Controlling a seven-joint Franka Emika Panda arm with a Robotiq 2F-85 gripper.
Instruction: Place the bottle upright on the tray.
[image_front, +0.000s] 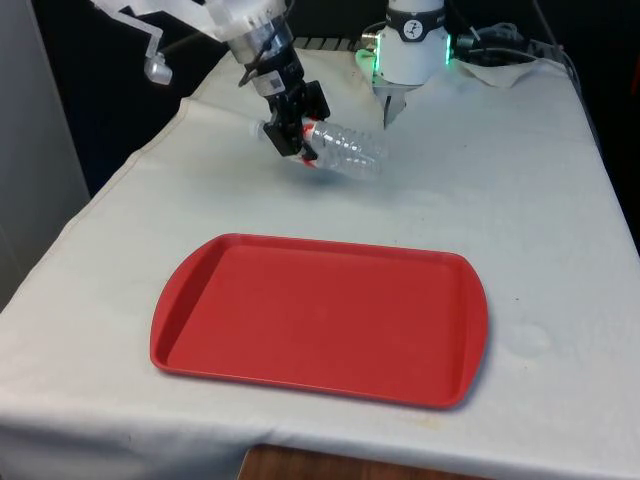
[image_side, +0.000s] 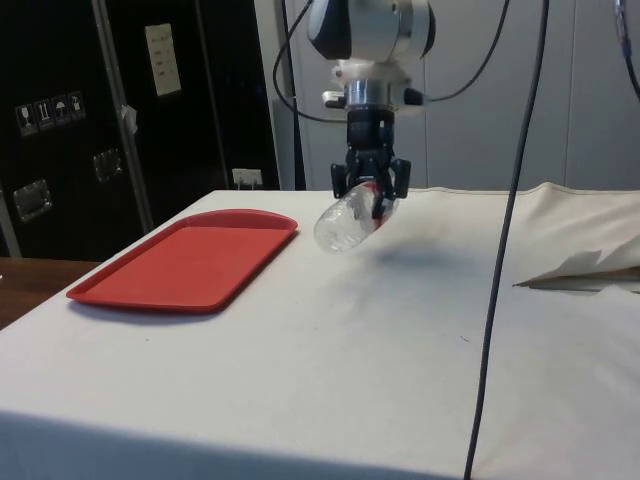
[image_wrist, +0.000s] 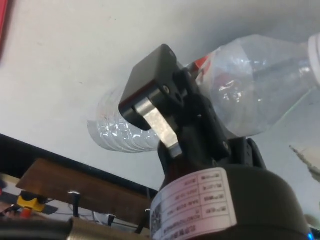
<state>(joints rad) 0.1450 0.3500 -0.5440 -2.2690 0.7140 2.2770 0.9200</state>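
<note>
A clear plastic bottle (image_front: 346, 148) with a red label hangs in the air above the table's far part, lying nearly on its side and tilted. My gripper (image_front: 290, 130) is shut on it near the neck end. In the side view the bottle (image_side: 345, 222) slants down from the gripper (image_side: 372, 196), its base pointing toward the tray. One black finger (image_wrist: 150, 90) presses on the bottle (image_wrist: 250, 95); the other finger is hidden behind it. The red tray (image_front: 320, 310) lies flat and bare near the table's front edge, apart from the bottle.
Crumpled white paper (image_front: 505, 62) lies at the table's far end on the front view's right. A black cable (image_side: 497, 260) hangs across the side view. Bare white cloth (image_front: 500, 170) lies between bottle and tray.
</note>
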